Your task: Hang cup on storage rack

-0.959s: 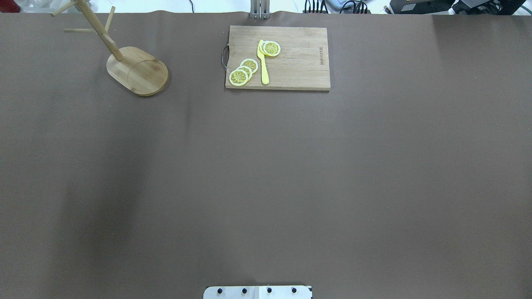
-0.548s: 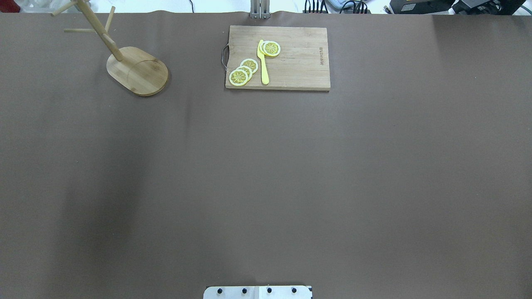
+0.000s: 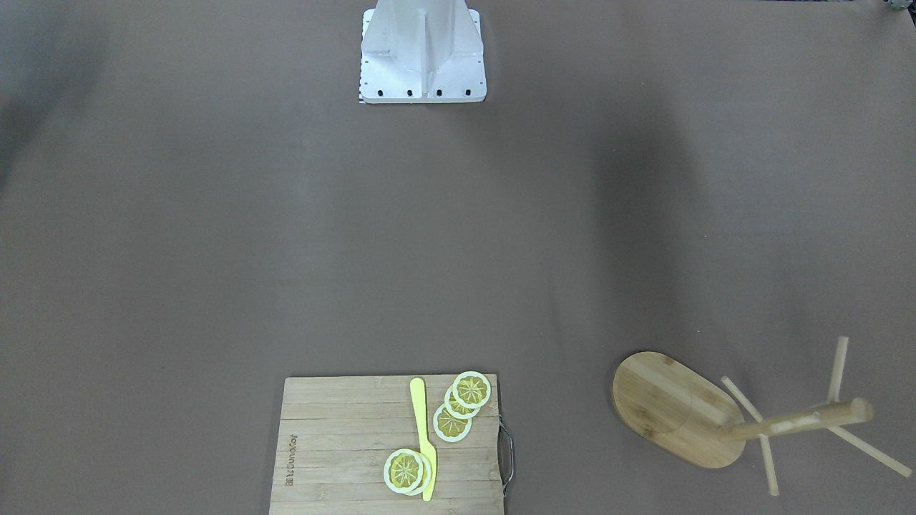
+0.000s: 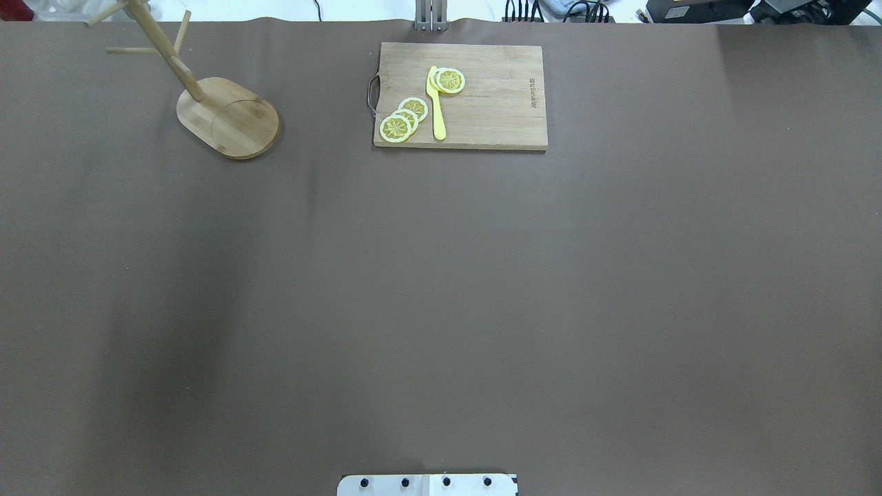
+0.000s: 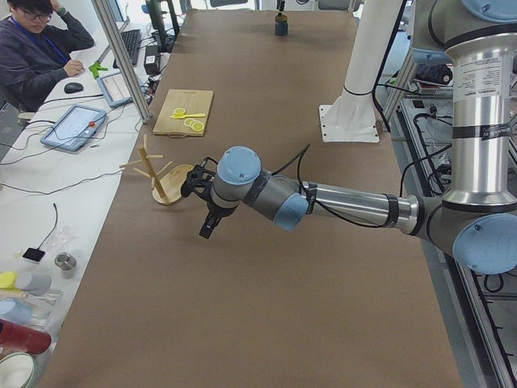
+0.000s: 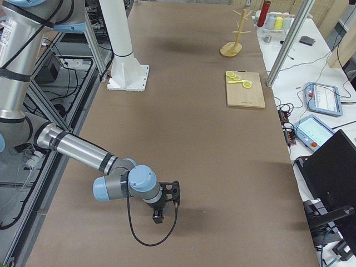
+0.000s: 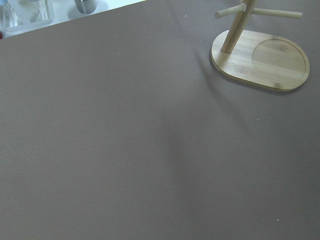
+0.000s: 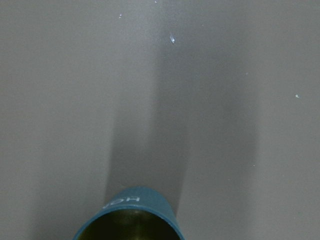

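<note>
The cup (image 8: 127, 216) is slate blue with a yellow inside. Only its rim shows, at the bottom edge of the right wrist view. In the exterior left view it (image 5: 280, 26) is a small dark shape at the table's far end, under the right gripper. The right gripper (image 6: 159, 216) hangs low over the table; I cannot tell if it is open or shut. The storage rack (image 4: 229, 118) stands at the far left, also seen in the front view (image 3: 673, 408) and the left wrist view (image 7: 260, 61). The left gripper (image 5: 207, 231) hovers near the rack (image 5: 161, 184); I cannot tell its state.
A wooden cutting board (image 4: 493, 103) with several lemon slices (image 4: 403, 118) and a yellow knife (image 4: 437, 110) lies at the far middle. The robot's base plate (image 4: 427, 485) sits at the near edge. An operator (image 5: 36, 48) sits beside the table.
</note>
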`<action>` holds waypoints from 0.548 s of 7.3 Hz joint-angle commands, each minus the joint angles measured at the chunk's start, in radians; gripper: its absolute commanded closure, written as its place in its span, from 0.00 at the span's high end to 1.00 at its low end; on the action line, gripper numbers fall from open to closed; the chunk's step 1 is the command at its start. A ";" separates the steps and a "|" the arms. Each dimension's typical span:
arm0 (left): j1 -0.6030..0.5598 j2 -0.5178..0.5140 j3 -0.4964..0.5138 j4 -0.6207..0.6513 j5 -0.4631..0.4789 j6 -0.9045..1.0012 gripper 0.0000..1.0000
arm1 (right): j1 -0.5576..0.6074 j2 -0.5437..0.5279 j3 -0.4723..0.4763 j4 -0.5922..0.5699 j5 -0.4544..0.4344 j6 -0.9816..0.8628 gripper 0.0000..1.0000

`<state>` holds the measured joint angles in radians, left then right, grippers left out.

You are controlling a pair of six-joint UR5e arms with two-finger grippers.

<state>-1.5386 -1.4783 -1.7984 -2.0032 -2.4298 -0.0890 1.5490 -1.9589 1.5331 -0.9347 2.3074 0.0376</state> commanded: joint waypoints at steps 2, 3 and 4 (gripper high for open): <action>0.002 0.016 0.004 -0.034 0.001 -0.005 0.99 | -0.012 0.000 -0.056 0.054 0.001 -0.030 0.94; 0.002 0.016 0.004 -0.034 0.001 -0.005 0.99 | -0.012 0.002 -0.057 0.062 0.004 -0.025 0.89; 0.002 0.016 0.004 -0.034 0.001 -0.005 0.99 | -0.012 0.002 -0.057 0.062 0.007 -0.021 0.66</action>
<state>-1.5372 -1.4629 -1.7956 -2.0330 -2.4284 -0.0929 1.5375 -1.9581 1.4810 -0.8818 2.3113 0.0126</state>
